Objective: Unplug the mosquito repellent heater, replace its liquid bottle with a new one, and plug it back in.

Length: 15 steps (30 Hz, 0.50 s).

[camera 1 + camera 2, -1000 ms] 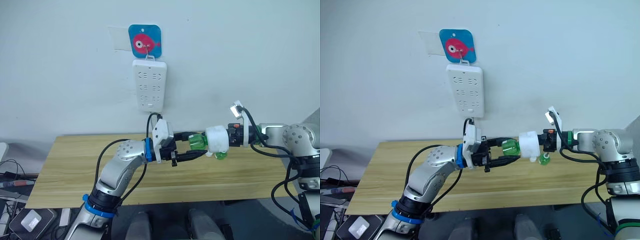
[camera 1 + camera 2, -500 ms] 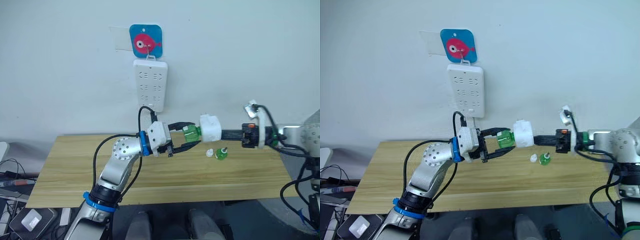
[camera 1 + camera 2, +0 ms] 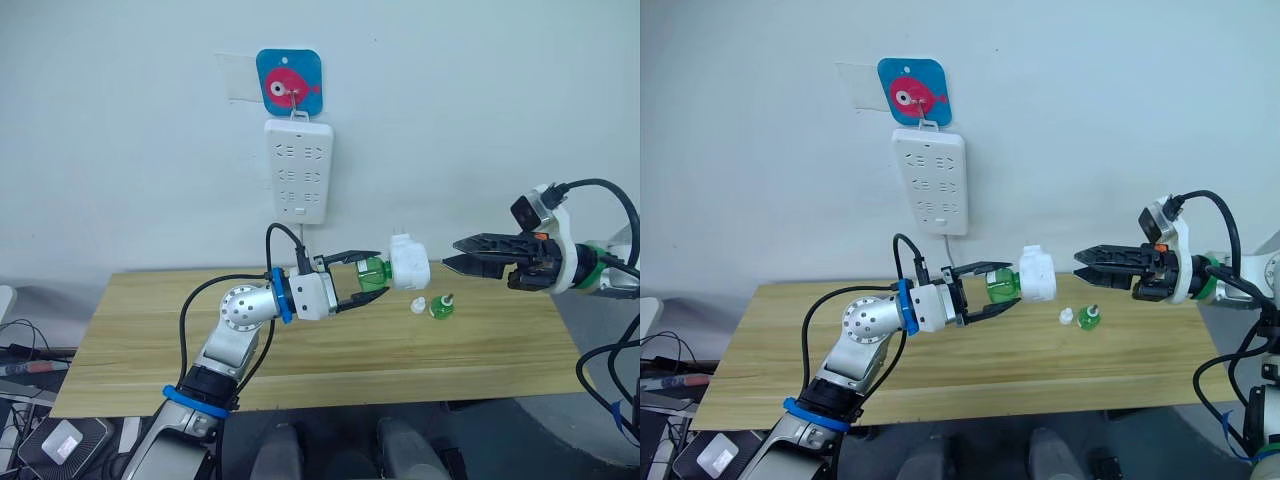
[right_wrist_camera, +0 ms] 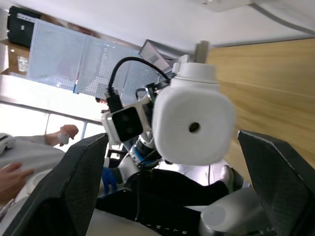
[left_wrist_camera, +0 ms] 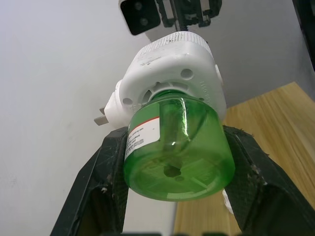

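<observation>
The left end effector (image 3: 360, 281) clamps its two black fingers (image 5: 101, 187) on the green liquid bottle (image 5: 177, 150), which is screwed into the white mosquito repellent heater (image 3: 409, 268); the pair is held in the air above the desk (image 3: 300, 345), prongs pointing up. To the right, the right end effector (image 3: 462, 252) stands apart from the heater with its fingers spread wide, holding nothing. A second green bottle (image 3: 439, 306) and a small white cap (image 3: 419, 305) rest on the desk below. A white power strip (image 3: 298, 170) hangs on the far wall.
</observation>
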Each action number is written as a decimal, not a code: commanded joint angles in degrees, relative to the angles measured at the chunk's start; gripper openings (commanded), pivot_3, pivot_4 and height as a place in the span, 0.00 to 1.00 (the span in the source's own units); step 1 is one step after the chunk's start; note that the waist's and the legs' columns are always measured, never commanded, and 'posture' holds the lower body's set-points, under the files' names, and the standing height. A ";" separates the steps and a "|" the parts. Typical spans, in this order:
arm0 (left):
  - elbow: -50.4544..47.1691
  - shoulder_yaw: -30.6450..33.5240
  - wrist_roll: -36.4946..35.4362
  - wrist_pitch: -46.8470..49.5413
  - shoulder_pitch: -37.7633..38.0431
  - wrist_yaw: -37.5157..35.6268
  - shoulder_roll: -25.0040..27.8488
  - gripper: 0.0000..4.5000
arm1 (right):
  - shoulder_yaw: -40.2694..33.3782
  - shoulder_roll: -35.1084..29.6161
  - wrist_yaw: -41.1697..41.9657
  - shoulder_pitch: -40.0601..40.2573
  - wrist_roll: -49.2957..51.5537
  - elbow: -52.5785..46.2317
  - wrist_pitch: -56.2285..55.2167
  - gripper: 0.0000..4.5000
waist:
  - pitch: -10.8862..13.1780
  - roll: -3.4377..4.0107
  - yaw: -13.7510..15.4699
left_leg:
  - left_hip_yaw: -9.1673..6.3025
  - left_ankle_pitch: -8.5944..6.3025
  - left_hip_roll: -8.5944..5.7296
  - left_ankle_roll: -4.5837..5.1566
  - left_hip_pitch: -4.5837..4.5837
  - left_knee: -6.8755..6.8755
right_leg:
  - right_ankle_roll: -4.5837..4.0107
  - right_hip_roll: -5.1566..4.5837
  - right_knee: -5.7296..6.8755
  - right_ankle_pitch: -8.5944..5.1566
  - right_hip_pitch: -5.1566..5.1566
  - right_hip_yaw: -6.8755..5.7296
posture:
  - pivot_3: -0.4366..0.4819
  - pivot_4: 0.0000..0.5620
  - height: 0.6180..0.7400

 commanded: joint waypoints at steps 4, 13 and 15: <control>-2.05 -0.77 -1.10 -1.98 -1.73 0.10 -0.48 0.50 | -0.81 2.60 -9.10 0.93 5.56 -3.46 0.48 0.99 | 0.00 0.00 0.01 | -0.01 0.00 0.00 0.00 0.00 0.01 | 0.00 0.00 0.01 0.00 -0.01 0.00 | 0.38 0.26 1.00; -2.78 -1.84 -0.97 -3.07 -2.60 -0.06 -0.08 0.50 | -0.36 4.46 -14.67 1.23 7.99 -3.58 0.32 0.99 | 0.00 0.00 -0.02 | -0.02 0.00 0.00 0.00 -0.02 0.01 | 0.00 0.00 0.01 0.00 -0.01 -0.01 | 0.38 0.27 1.00; -2.85 -1.92 -0.99 -3.05 -2.65 0.07 -0.11 0.50 | 0.18 4.74 -15.29 0.87 9.37 -3.61 0.36 0.99 | 0.00 0.00 -0.01 | -0.02 0.00 0.00 0.00 -0.02 0.00 | 0.00 0.00 0.01 0.00 -0.01 -0.02 | 0.38 0.27 1.00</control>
